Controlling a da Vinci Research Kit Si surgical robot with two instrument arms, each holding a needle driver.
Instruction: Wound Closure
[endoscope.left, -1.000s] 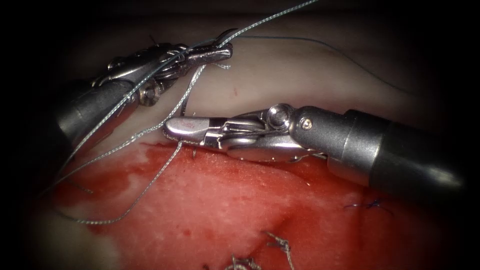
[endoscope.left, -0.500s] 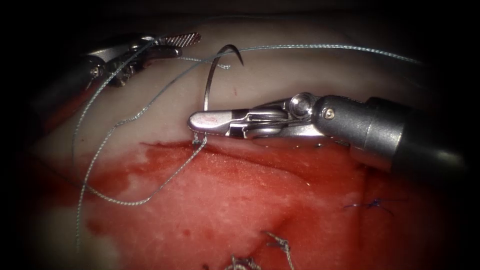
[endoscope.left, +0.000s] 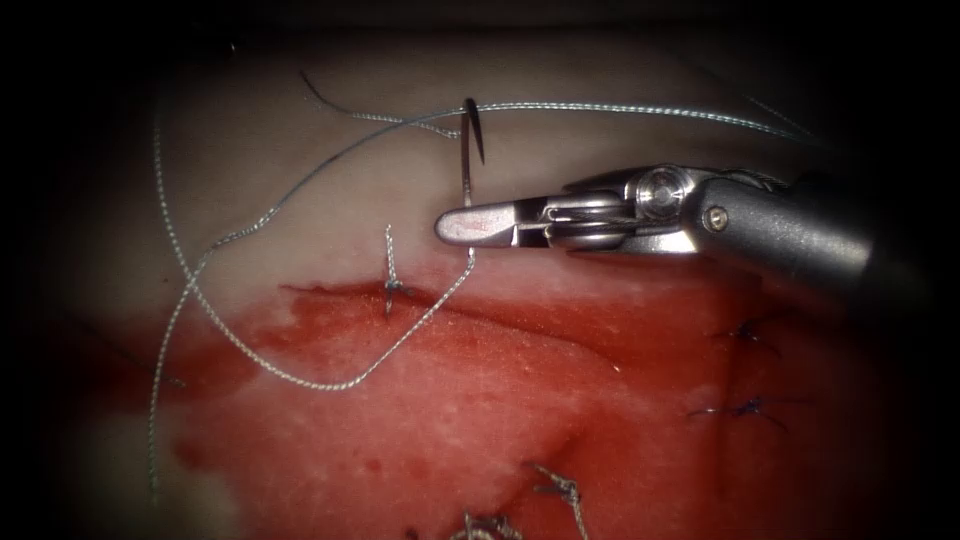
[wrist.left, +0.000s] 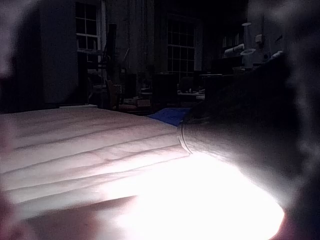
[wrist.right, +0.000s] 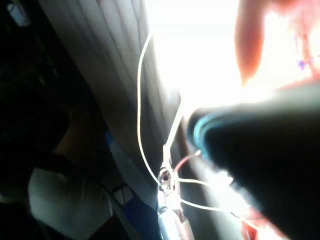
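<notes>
right tool (endoscope.left: 452, 222): jaws clamped on needle (endoscope.left: 467, 165) near its tail end; needle clear of tissue (endoscope.left: 300, 200), above the cut (endoscope.left: 520, 318), point down | thread (endoscope.left: 300, 370): limp, trails loose | handling: needle likely stiff, slippery; best gripped on mid-curve, not the point

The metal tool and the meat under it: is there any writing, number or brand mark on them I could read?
None can be read. The right tool shows bare metal with no lettering; its jaws are shut on the needle near its thread end, clear of the tissue. The thread, the tissue and the cut carry no marks either.
</notes>
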